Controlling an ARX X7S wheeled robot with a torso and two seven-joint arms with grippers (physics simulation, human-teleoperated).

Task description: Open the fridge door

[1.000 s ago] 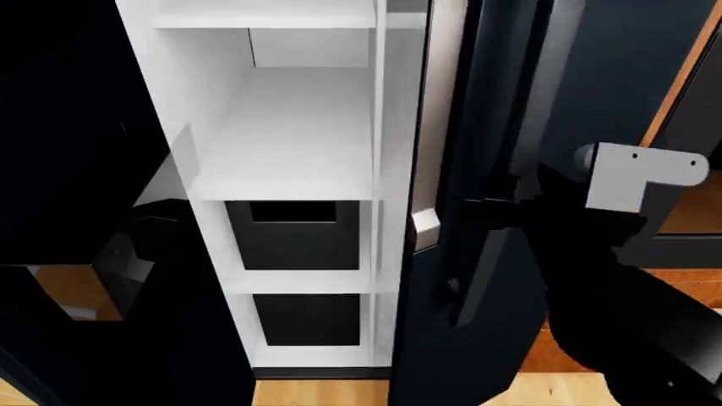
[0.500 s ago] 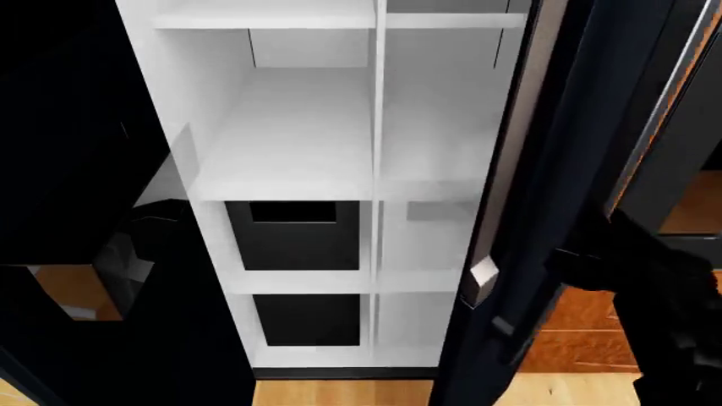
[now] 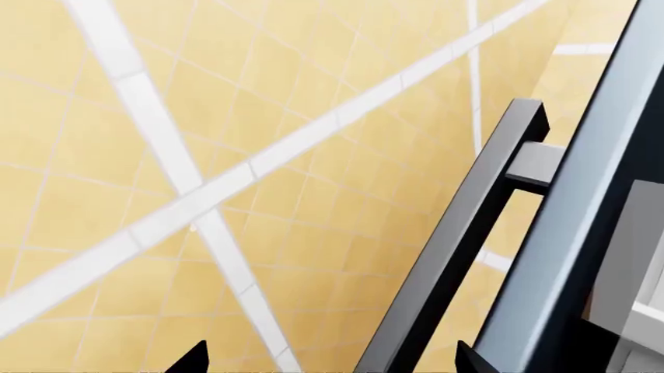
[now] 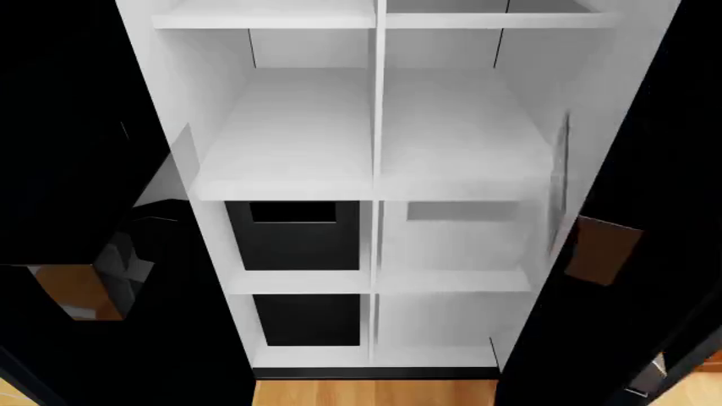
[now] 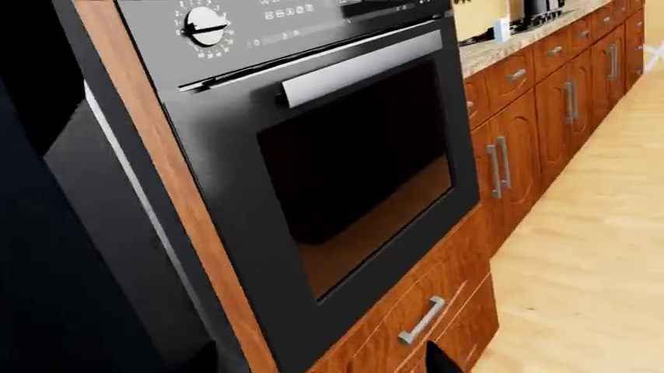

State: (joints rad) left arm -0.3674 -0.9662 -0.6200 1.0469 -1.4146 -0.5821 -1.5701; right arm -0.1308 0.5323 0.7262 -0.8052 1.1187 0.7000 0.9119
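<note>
Left wrist view: camera looking along dark bar handle [image 3: 456,241] of fridge door [image 3: 581,233], tiled wall [image 3: 207,155] behind. Left gripper's two tips [image 3: 192,359] peeking in, spread apart, gripping nothing.

Head view: fridge [image 4: 373,169] filling frame, both doors swinging wide, white shelves [image 4: 293,182] and dark drawers [image 4: 296,233] showing. Neither gripper visible.

Right wrist view: facing built-in oven [image 5: 343,155] and wooden cabinets [image 5: 539,101]; right gripper's opening not showing, cannot tell.

Task appearing essentially done.

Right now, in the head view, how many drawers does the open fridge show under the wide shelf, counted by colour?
black drawers: 2
white drawers: 2
Total: 4 drawers in the fridge
</note>
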